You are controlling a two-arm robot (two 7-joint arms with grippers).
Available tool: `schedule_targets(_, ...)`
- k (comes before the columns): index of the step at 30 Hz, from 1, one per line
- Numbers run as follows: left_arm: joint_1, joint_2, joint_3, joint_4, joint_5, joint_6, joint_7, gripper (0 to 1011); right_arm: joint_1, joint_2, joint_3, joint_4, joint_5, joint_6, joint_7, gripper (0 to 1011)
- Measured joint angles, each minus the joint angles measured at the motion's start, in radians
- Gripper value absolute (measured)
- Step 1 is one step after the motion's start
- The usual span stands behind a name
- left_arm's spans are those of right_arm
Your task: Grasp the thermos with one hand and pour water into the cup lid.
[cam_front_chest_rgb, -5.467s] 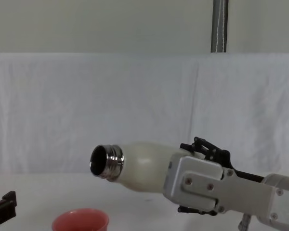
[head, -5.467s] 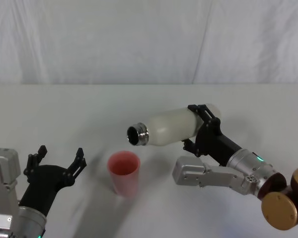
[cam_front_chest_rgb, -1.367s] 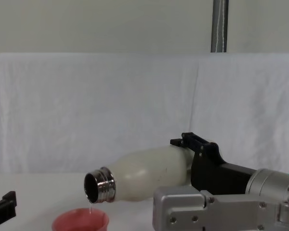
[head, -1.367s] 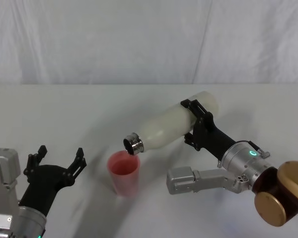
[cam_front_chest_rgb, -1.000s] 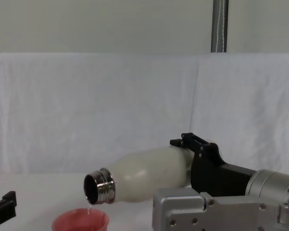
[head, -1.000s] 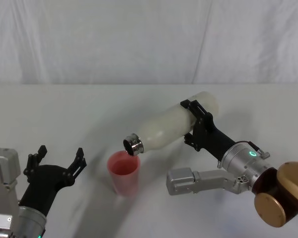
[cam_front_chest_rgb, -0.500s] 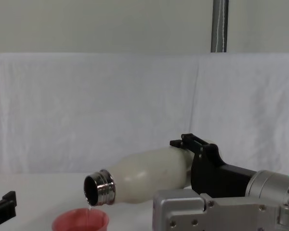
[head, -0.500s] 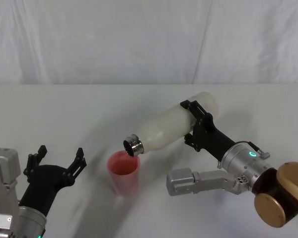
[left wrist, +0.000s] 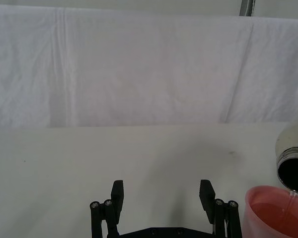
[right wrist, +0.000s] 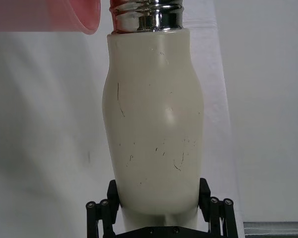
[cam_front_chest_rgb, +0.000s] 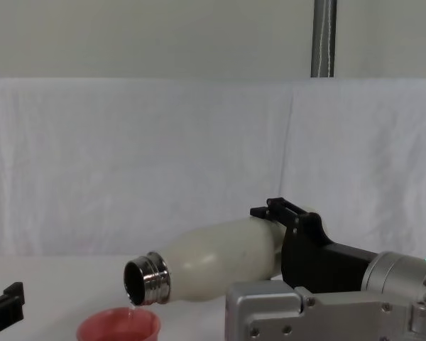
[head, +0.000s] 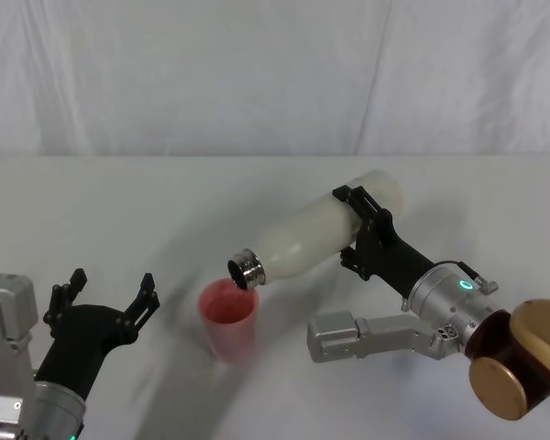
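Thermos hangs tilted above the table, its steel mouth pointing down toward eight o'clock, just over the rim of the cup lid. A thin stream falls from the mouth into the pink cup. Right gripper has its jaws clamped around the bottle's wide end. Left gripper rests at nine o'clock of the cup, jaws apart, holding nothing.

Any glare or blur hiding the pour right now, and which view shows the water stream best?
Left wrist view: a thin stream falls from the thermos mouth into the cup lid, sharp enough to follow. Chest view: a faint thread at the steel neck, cup lid cut by the frame edge. Right wrist view: the near cup rim is a soft pink blur; bright highlights on the threads. Head view: soft shadows, no glare.
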Motion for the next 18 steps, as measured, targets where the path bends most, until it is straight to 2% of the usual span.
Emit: schedule_targets(18, 0.000, 0.000, 0.000, 0.000, 0.000, 0.000, 0.000, 1001, 0.003, 0.000, -0.003, 0.003, -0.007, 0.002, -0.005, 961)
